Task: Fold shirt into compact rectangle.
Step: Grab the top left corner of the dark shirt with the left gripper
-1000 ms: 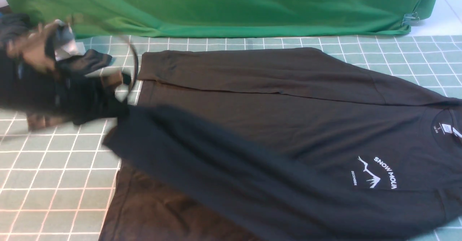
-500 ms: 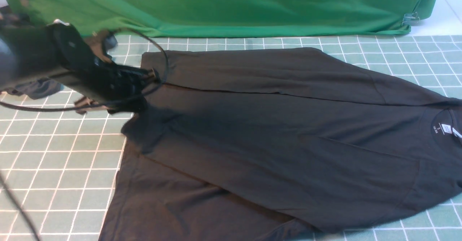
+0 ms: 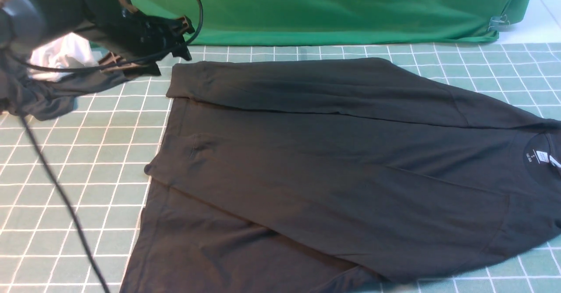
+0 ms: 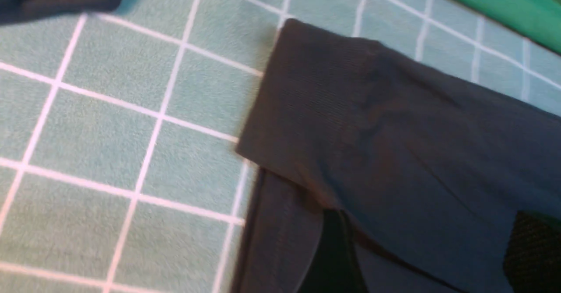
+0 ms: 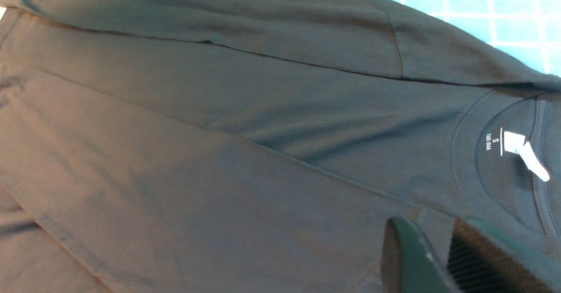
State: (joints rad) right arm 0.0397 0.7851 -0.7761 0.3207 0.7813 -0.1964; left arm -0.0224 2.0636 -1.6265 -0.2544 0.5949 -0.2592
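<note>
The black long-sleeved shirt point(image 3: 333, 161) lies flat on the green grid mat point(image 3: 65, 187), collar to the right, with both sleeves folded across the body. Its white neck label point(image 3: 542, 156) shows; the mountain logo is hidden under the near sleeve. My left gripper point(image 3: 177, 38) hangs open above the mat just past the shirt's hem corner point(image 4: 307, 100), its fingers wide apart and empty point(image 4: 431, 249). My right gripper point(image 5: 438, 236) is out of the front view; it hovers open over the chest near the collar and label point(image 5: 515, 144), holding nothing.
A dark grey garment point(image 3: 44, 95) bunched with a white cloth point(image 3: 65, 56) lies at the far left under my left arm. A green backdrop cloth point(image 3: 307, 8) drapes along the back edge. A black cable point(image 3: 57, 183) hangs across the left of the mat.
My left gripper carried the near sleeve across the shirt, let it go and moved toward the back. The sleeve now lies flat over the logo.
</note>
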